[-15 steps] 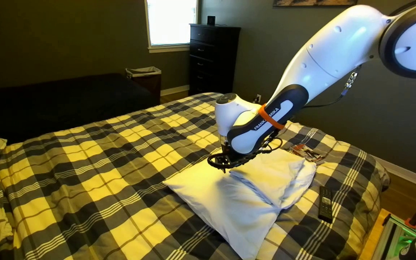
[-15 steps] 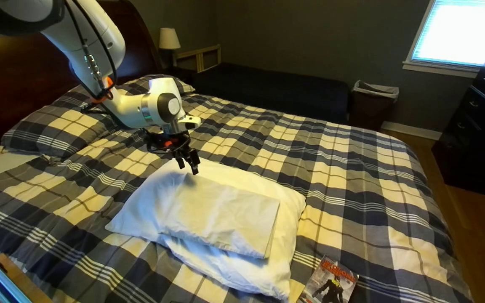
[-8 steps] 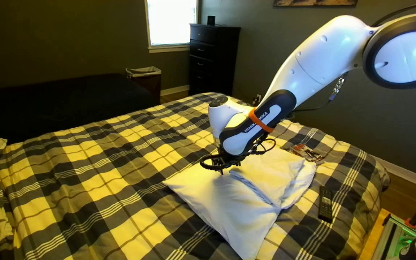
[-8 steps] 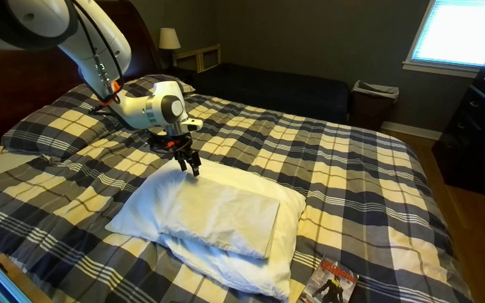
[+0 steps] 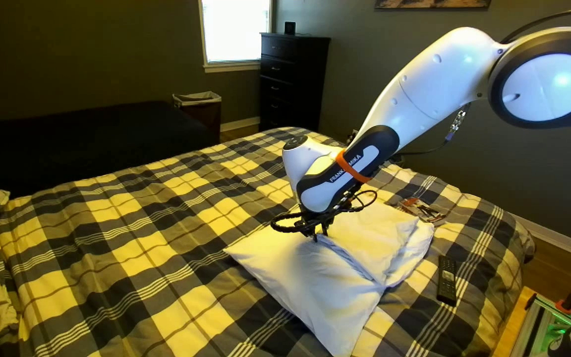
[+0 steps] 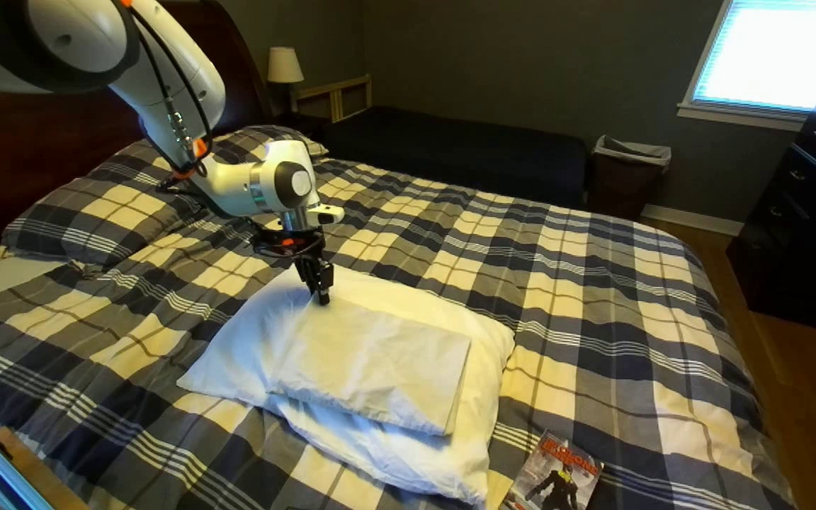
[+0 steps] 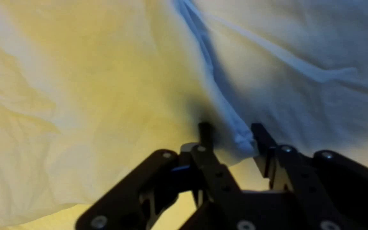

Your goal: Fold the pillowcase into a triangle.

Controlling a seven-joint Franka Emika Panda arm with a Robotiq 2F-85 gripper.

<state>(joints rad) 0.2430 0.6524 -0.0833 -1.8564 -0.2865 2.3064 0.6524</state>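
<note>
Gripper (image 7: 231, 129) — jaws apart — straddles pillowcase (image 6: 369, 368) corner (folded).

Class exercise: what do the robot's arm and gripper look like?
The arm is white and rounded, with black trim; an orange band partly hides its white lettering, and black cables run outside it. The gripper is black, with two slender fingers and grey screws.

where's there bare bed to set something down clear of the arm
Bare: the plaid bedspread between the white pillowcase and the dark bed, plus its stretch from the booklet to the foot end. Crowded: around the pillowcase, where the jaws stand at its folded edge and the remote and booklet lie.
</note>
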